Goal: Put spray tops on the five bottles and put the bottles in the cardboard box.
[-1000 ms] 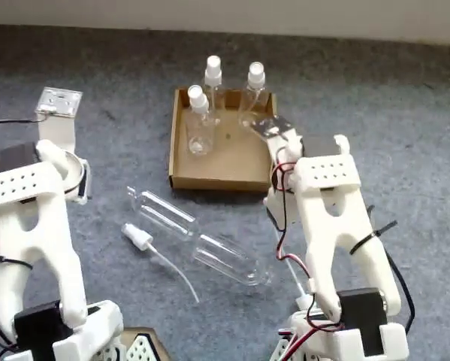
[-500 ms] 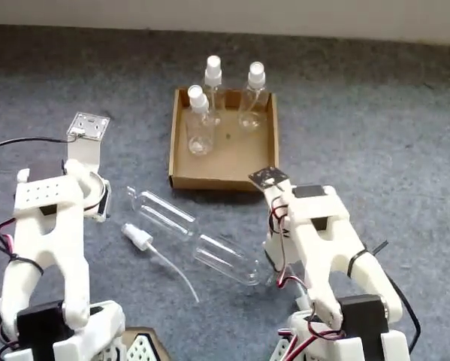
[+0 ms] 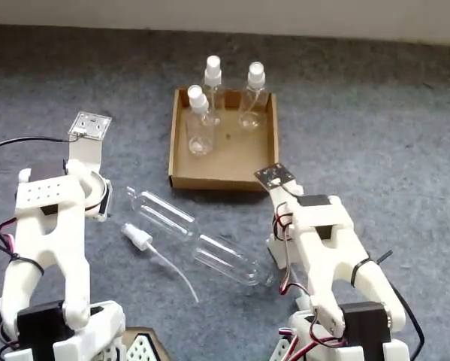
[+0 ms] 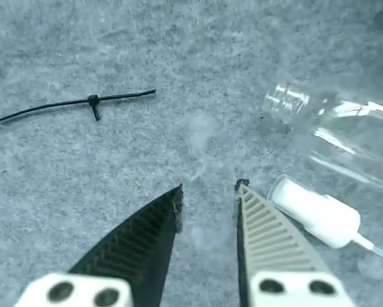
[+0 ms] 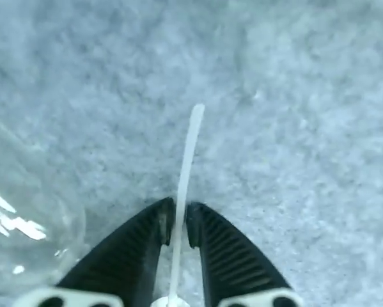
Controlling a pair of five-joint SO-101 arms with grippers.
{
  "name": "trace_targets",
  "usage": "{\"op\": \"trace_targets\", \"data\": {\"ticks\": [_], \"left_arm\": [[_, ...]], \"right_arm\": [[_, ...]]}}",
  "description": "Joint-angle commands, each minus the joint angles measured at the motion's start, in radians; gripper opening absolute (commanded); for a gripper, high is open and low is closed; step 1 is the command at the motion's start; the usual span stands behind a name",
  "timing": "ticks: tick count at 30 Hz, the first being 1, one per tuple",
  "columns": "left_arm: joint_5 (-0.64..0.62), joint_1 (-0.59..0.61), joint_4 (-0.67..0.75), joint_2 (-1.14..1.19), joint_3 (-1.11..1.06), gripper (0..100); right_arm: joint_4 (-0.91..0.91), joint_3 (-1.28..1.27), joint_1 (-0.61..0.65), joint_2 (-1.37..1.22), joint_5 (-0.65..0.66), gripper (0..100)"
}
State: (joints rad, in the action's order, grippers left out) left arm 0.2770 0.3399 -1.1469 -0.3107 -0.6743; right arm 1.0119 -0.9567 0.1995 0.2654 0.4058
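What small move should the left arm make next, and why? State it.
Probably slide the left gripper sideways until its open jaws straddle the white plastic spray top: they frame grey carpet, with the top lying just outside the pale jaw.

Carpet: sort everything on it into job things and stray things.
Job: brown cardboard box; three capped clear plastic bottles in it; two uncapped clear bottles lying on carpet; loose white spray top; thin-tubed white spray top between right jaws.
Stray: black cable with tie.
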Motion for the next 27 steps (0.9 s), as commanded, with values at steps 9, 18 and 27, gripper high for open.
{"op": "trace_targets", "data": {"ticks": [9,18,27], "left_arm": [[0.000,-0.013,0.011,-0.007,0.007,13],[0.002,-0.013,0.012,-0.007,0.005,13],[0.002,-0.018,0.012,-0.007,0.004,13]], "right_arm": [[0.239,0.254,-0.067,0.015,0.002,0.5],[0.311,0.378,-0.128,0.008,0.044,1.2],[0.475,0.237,-0.087,0.004,0.273,24.1]]}}
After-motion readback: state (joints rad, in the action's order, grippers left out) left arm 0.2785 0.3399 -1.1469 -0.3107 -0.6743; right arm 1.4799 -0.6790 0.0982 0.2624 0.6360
